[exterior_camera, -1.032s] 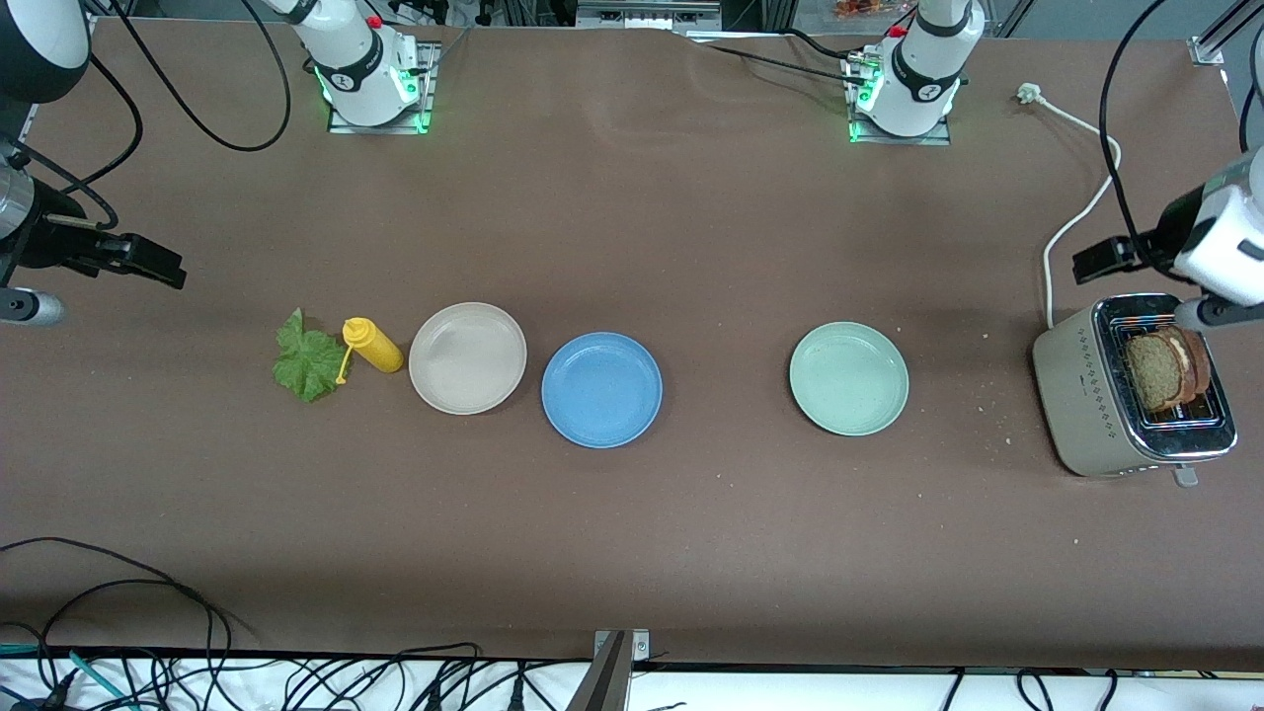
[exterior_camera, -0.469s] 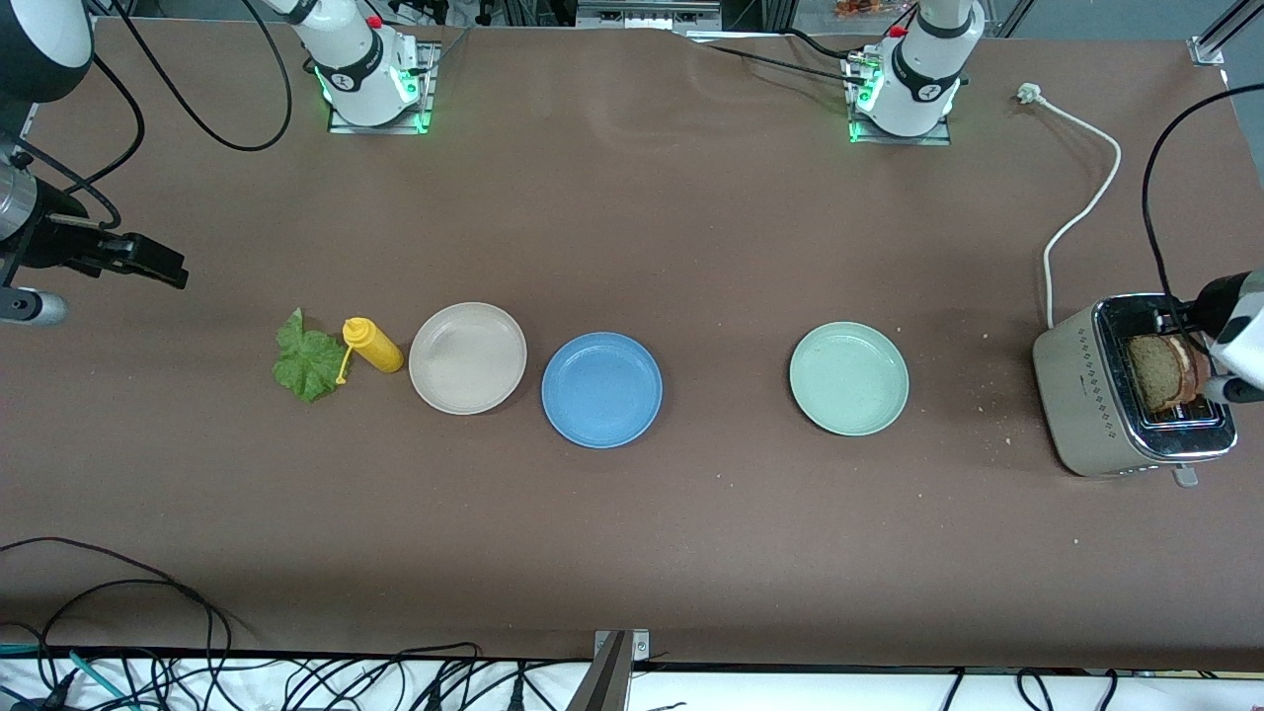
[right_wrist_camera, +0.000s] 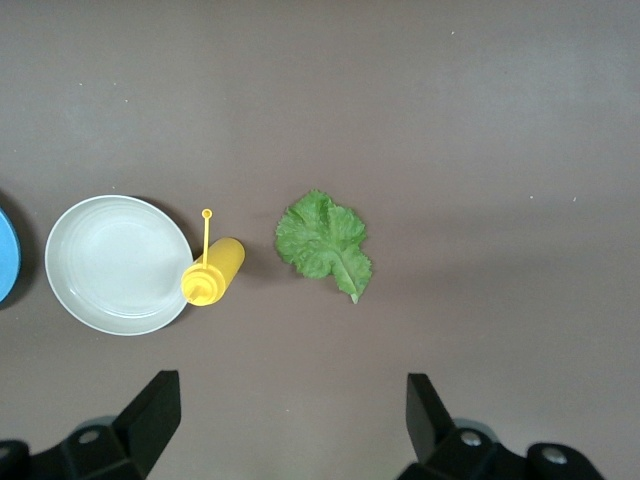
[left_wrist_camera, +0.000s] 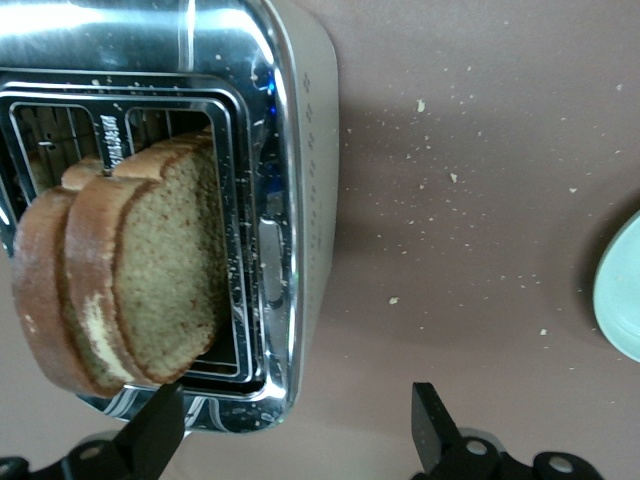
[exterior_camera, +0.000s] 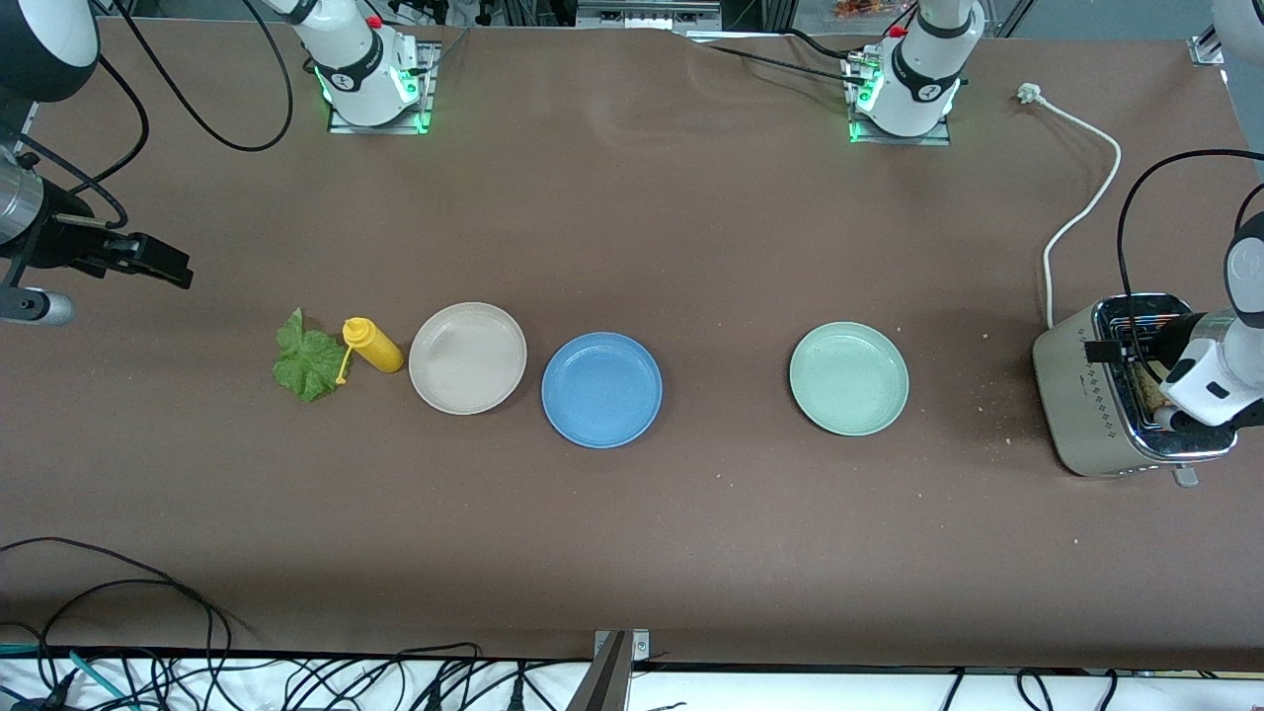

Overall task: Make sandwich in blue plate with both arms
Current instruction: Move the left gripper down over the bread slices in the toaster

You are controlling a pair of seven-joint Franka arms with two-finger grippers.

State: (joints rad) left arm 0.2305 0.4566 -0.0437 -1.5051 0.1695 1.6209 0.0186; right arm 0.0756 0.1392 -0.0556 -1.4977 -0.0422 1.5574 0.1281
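The blue plate (exterior_camera: pixel 601 389) lies bare at mid-table; only its rim (right_wrist_camera: pixel 4 255) shows in the right wrist view. Two brown bread slices (left_wrist_camera: pixel 140 285) stand side by side in the toaster (exterior_camera: pixel 1084 395), and my left arm hides most of them in the front view. My left gripper (exterior_camera: pixel 1126 351) hangs open over the toaster's edge; in its own view (left_wrist_camera: pixel 290 435) one finger is by the bread and the other over the table. A green lettuce leaf (exterior_camera: pixel 308 357) lies toward the right arm's end. My right gripper (exterior_camera: pixel 148 259) hovers open and empty above the table near it.
A yellow squeeze bottle (exterior_camera: pixel 372 345) lies between the lettuce and a beige plate (exterior_camera: pixel 467 357). A pale green plate (exterior_camera: pixel 848 377) sits between the blue plate and the toaster. The toaster's white cord (exterior_camera: pixel 1081 197) runs toward the left arm's base. Crumbs dot the table by the toaster.
My left gripper has swung in and come down over the toaster, now covering most of the bread in the front view. The right arm has barely moved.
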